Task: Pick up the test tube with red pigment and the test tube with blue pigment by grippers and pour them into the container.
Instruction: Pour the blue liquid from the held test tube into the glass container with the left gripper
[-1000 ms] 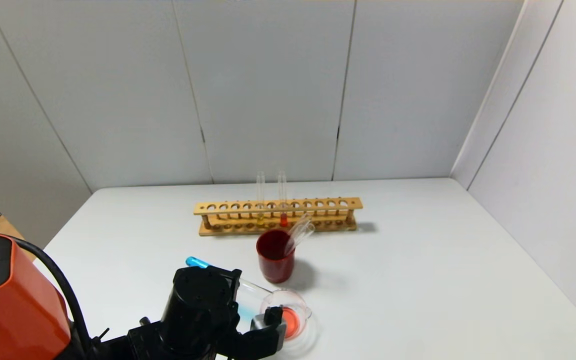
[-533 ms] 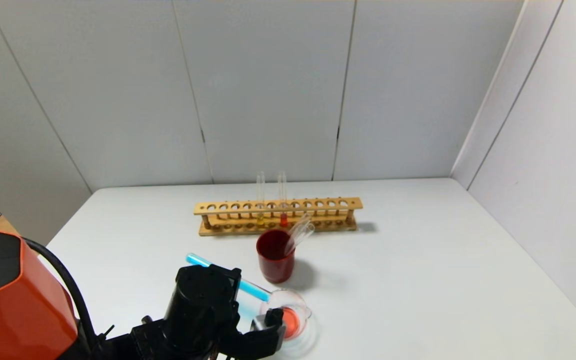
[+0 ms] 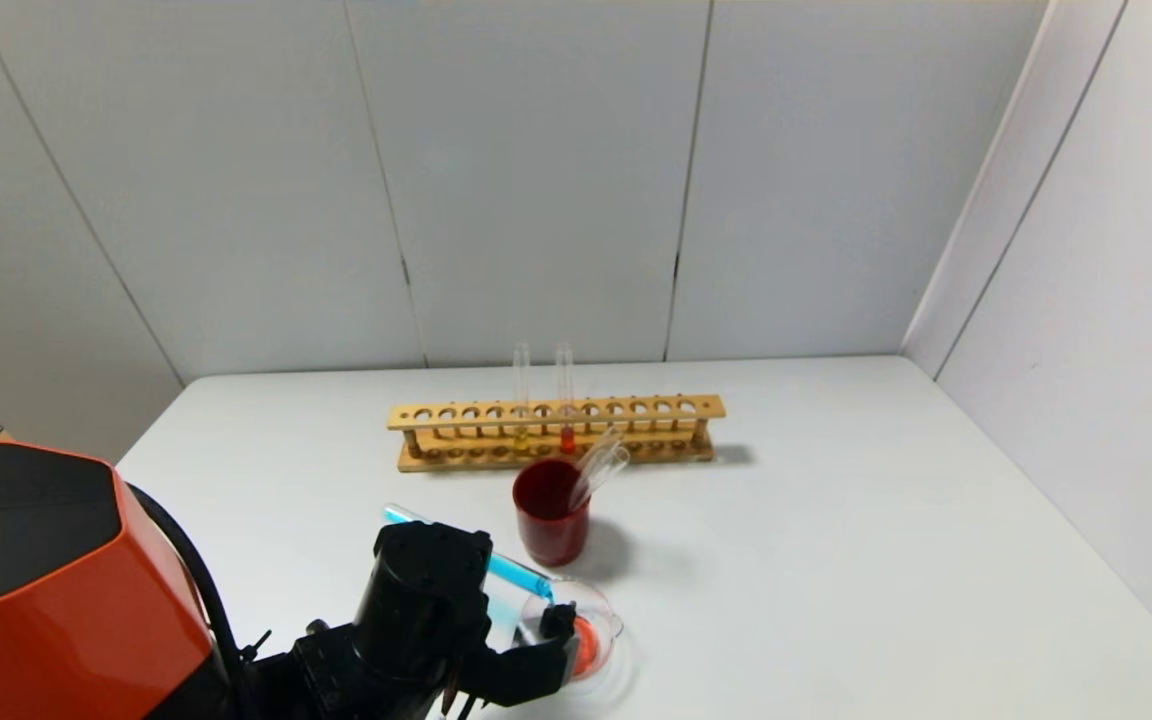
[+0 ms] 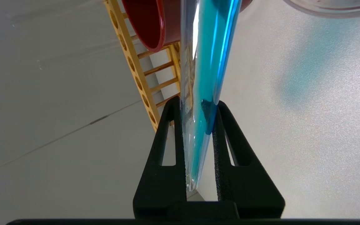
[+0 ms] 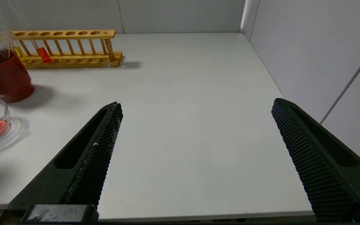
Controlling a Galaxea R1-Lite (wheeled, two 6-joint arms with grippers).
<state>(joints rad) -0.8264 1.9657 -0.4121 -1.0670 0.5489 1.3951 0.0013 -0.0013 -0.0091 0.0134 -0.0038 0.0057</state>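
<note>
Setting: a white counter (image 3: 836, 520) enclosed by pale grey wall panels.
Left hand (image 4: 195, 106): at the near edge of the counter, its black fingers clamped on the slim clear glass test tube with blue pigment (image 4: 203, 93).
Blue tube: tilted with its mouth down, running from the fingers to the rim of the container, the teal liquid spread along its length; its rounded end sticks out behind the hand.
Container: the small clear glass beaker (image 3: 591, 625), just beside the left hand, holds orange-red liquid.
Right hand (image 5: 195, 159): over the near right part of the counter, well apart from the glassware, fingers spread wide and holding nothing.
Cup: an opaque dark red cup (image 3: 549, 512) just behind the beaker, with empty clear tubes leaning in it.
Rack: a long wooden test tube rack (image 3: 554, 432) farther back.
Red tube: the slim clear test tube with red pigment (image 3: 566, 400) stands upright in the rack beside a tube with yellow liquid (image 3: 521, 400).
</note>
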